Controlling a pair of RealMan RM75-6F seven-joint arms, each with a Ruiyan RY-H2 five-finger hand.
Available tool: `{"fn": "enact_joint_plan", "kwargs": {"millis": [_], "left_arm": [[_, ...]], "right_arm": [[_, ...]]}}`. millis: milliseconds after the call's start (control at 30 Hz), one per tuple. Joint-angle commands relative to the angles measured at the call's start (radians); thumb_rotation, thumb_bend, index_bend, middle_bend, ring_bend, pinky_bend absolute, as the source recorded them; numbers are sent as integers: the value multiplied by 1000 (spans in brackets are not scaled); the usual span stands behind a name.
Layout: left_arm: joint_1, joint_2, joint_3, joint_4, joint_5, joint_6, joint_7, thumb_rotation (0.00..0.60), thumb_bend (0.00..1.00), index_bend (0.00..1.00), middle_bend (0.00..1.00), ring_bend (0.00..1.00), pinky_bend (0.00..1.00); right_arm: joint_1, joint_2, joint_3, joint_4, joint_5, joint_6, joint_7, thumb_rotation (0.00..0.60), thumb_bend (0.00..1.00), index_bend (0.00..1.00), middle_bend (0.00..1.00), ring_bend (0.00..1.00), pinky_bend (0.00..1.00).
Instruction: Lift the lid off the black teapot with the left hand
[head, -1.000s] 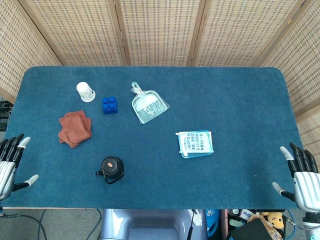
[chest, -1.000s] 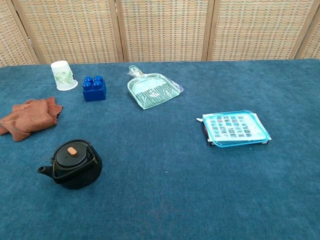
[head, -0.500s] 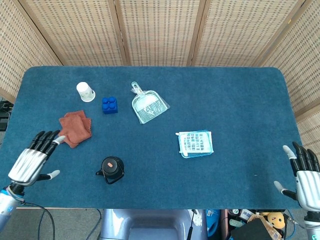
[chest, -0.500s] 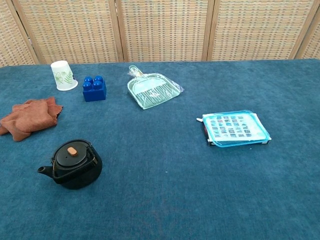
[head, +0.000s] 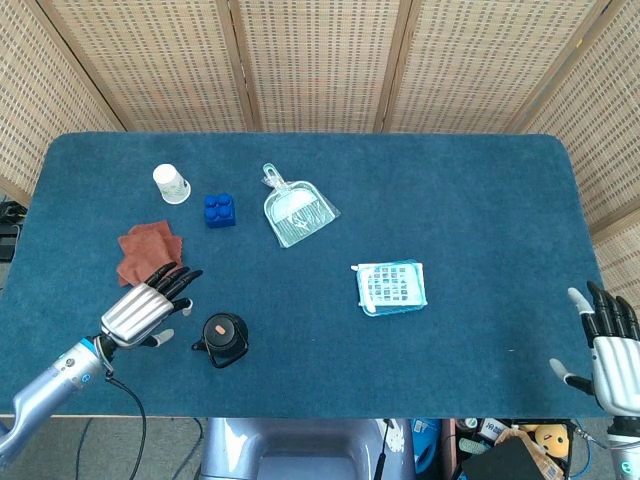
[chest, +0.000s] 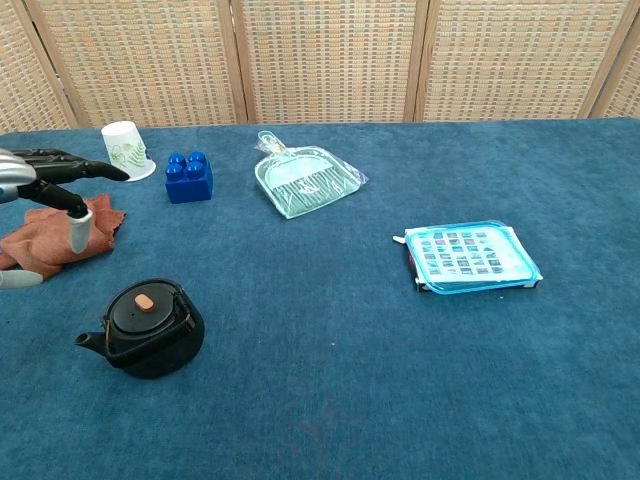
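The black teapot (head: 224, 339) (chest: 146, 330) stands near the table's front left, its lid (chest: 143, 310) in place with a small tan knob (head: 220, 329) on top. My left hand (head: 145, 306) (chest: 42, 182) hovers open just left of the teapot, fingers spread and pointing toward it, touching nothing. At the front right corner, off the table's edge, my right hand (head: 608, 345) is open and holds nothing; the chest view does not show it.
A rust-brown cloth (head: 146, 253) lies behind my left hand. Further back are a white paper cup (head: 171, 184), a blue brick (head: 219, 210) and a clear dustpan (head: 296, 208). A blue-lidded box (head: 391, 287) sits right of centre on the blue tabletop (head: 480, 210).
My left hand has swung in from the table's left edge to just beside the teapot and now shows in the chest view. The right hand has barely shifted.
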Motion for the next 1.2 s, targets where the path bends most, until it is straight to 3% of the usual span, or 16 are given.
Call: {"fn": "enact_joint_plan", "kwargs": {"millis": [33,267,500,1200], "left_arm": [[-24,-27,2,13,-8,-25,18,600,321,448,0,0,0],[-57,-91,13,34,-19,-47,39,600,324,459,0,0,0],[-89,-132,11,31,-58,-88,83,600,398,470,0,0,0],[-120,-192,19,35,-149,-113,173,600,402,485,0,0,0]], "right_arm": [[-1,2,1,2,2,1,6,600,0,0,0,0,0],[1,4,1,6,9,-7,15,600,0,0,0,0,0],[2,7,1,7,9,-9,27,600,0,0,0,0,0],[4,16,1,8,16,-18,49,600,0,0,0,0,0]]}}
